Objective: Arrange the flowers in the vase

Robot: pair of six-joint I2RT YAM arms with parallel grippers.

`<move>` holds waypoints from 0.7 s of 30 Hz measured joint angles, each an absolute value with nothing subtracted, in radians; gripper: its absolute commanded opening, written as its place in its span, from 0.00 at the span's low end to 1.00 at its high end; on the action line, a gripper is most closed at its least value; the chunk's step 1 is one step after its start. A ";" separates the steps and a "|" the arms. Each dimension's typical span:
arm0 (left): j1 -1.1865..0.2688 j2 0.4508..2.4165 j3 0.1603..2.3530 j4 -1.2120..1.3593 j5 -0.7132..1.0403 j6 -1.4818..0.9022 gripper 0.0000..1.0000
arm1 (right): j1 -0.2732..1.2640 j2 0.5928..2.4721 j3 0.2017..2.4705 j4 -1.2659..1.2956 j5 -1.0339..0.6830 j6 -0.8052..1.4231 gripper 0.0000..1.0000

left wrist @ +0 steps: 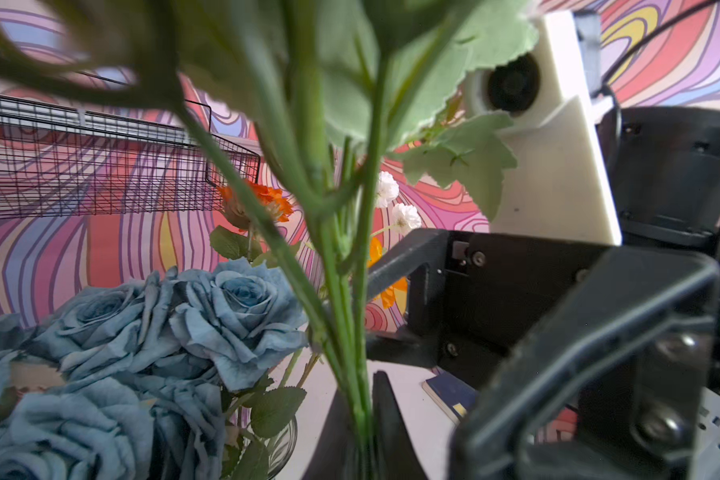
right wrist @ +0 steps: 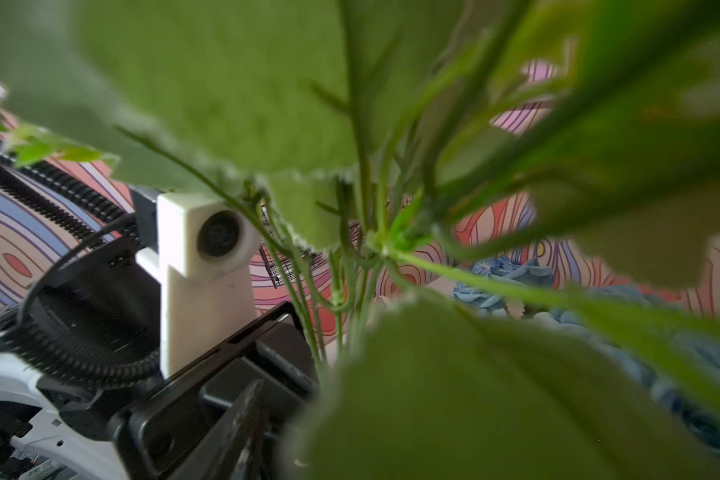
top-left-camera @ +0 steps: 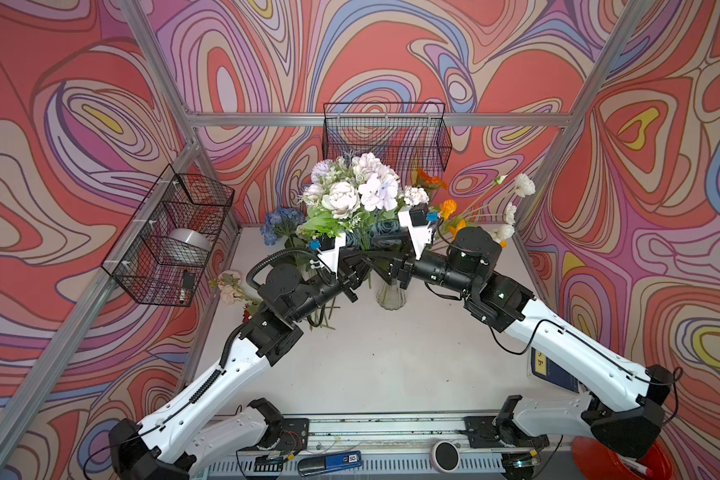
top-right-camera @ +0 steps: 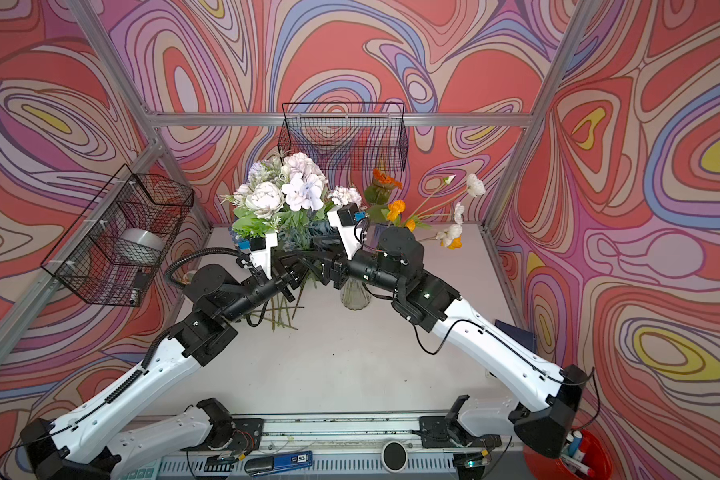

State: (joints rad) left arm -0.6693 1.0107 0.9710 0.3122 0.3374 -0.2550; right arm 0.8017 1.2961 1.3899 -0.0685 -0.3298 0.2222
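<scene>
A bunch of white and lilac flowers (top-left-camera: 350, 195) (top-right-camera: 283, 191) stands upright over the table's back middle. My left gripper (top-left-camera: 358, 266) (left wrist: 362, 424) is shut on its green stems (left wrist: 346, 291). My right gripper (top-left-camera: 381, 266) (top-right-camera: 316, 262) faces it from the other side. It is open, with one finger behind and one in front of the same stems. In the right wrist view only one finger (right wrist: 242, 428) shows; leaves hide the rest. The glass vase (top-left-camera: 390, 297) (top-right-camera: 354, 297) (left wrist: 285, 440) stands below the right wrist and holds blue roses (left wrist: 233, 307).
Orange and white poppies (top-left-camera: 474, 208) rise behind the right arm. A blue hydrangea (top-left-camera: 281, 222) and a peach flower (top-left-camera: 229, 286) lie at the left. Wire baskets hang on the back wall (top-left-camera: 385, 133) and the left wall (top-left-camera: 171, 237). A blue book (top-left-camera: 553, 370) lies at the right.
</scene>
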 measured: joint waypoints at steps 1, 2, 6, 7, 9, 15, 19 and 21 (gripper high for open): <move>-0.677 1.013 0.976 0.303 0.333 -0.240 0.00 | 0.802 1.297 1.390 -0.065 -0.324 0.221 0.57; -0.684 1.016 0.982 0.288 0.328 -0.224 0.00 | 0.802 1.298 1.390 -0.064 -0.316 0.223 0.54; -0.709 1.026 0.988 0.255 0.298 -0.175 0.00 | 0.807 1.300 1.390 -0.063 -0.286 0.220 0.36; -0.716 1.029 0.988 0.246 0.288 -0.163 0.00 | 0.807 1.300 1.389 -0.063 -0.280 0.221 0.31; -0.727 1.038 0.990 0.230 0.266 -0.142 0.00 | 0.809 1.300 1.388 -0.064 -0.273 0.221 0.22; -0.751 1.056 1.009 0.192 0.206 -0.100 0.00 | 0.811 1.299 1.374 -0.065 -0.241 0.218 0.02; -0.760 1.057 1.012 0.174 0.188 -0.091 0.43 | 0.812 1.289 1.347 -0.045 -0.229 0.219 0.00; -0.767 1.058 1.012 0.176 0.190 -0.088 0.83 | 0.813 1.276 1.319 -0.036 -0.222 0.219 0.00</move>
